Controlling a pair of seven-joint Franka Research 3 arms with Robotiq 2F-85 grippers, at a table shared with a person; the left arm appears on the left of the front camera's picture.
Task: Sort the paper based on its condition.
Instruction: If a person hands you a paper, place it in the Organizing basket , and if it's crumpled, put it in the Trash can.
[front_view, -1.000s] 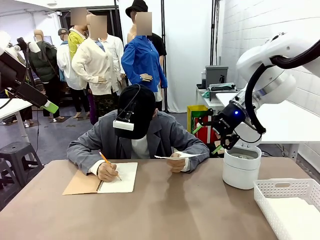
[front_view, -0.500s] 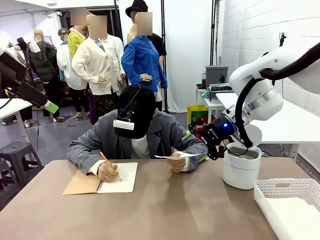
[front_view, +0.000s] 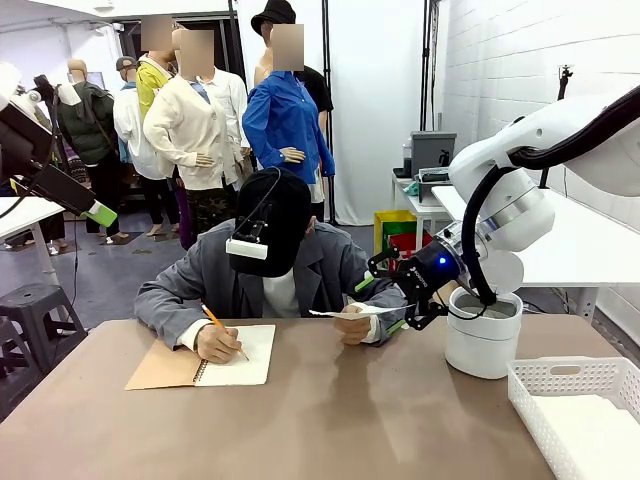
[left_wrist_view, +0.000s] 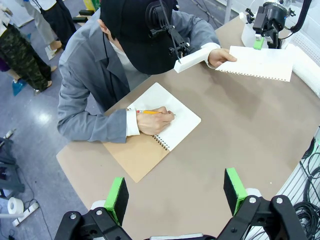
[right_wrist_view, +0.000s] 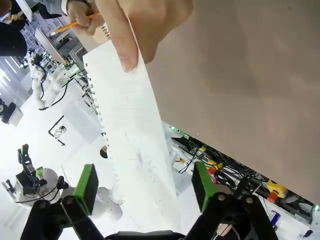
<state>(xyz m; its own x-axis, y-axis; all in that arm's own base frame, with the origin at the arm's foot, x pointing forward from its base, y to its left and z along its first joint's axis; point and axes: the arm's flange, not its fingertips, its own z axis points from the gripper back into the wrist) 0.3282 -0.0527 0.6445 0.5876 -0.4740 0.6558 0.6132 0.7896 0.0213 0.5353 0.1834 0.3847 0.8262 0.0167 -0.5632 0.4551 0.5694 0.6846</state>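
notebook lies on the table, far left, the person's writing hand on top of it. to its right, the other hand holds the paper above the table. the right gripper is at the paper's right end, one finger either side. just right of that stands a tub, with a basket at the near right corner. the left gripper hangs above the table's left end.
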